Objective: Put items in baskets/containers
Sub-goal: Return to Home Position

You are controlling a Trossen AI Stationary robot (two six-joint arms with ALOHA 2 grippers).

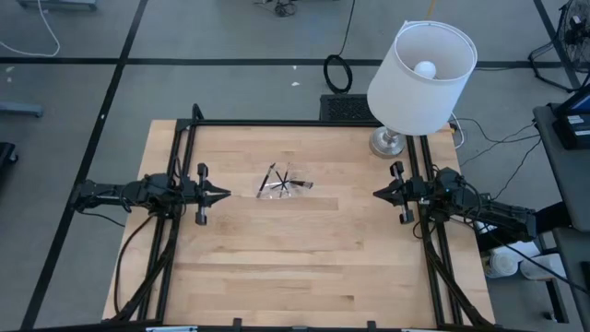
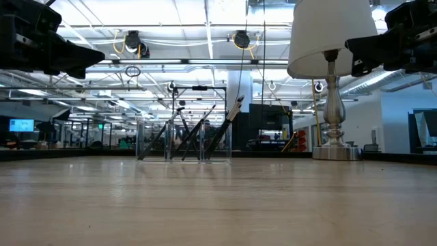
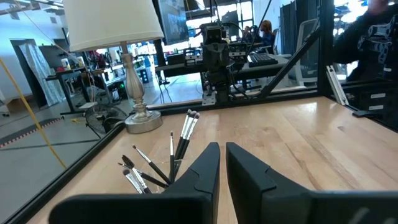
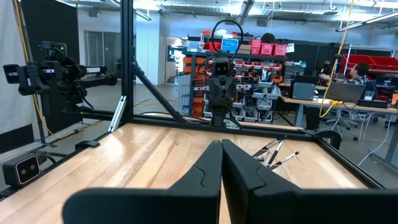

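Both arms face each other across the table [image 1: 277, 277], tips pointing inward. My left gripper [image 1: 224, 195] has its fingers together and carries nothing, and I see it raised clear of the wood. My right gripper [image 1: 378, 194] is likewise closed and empty, at about the same height. Between the two tips, nearer the left one and well apart from the right, stands the clear organizer [image 2: 142, 140]. The brushes [image 1: 280, 183] lean inside it, fanned out at different angles. A lamp [image 1: 419, 74] stands just beside the right gripper, toward the table's far edge.
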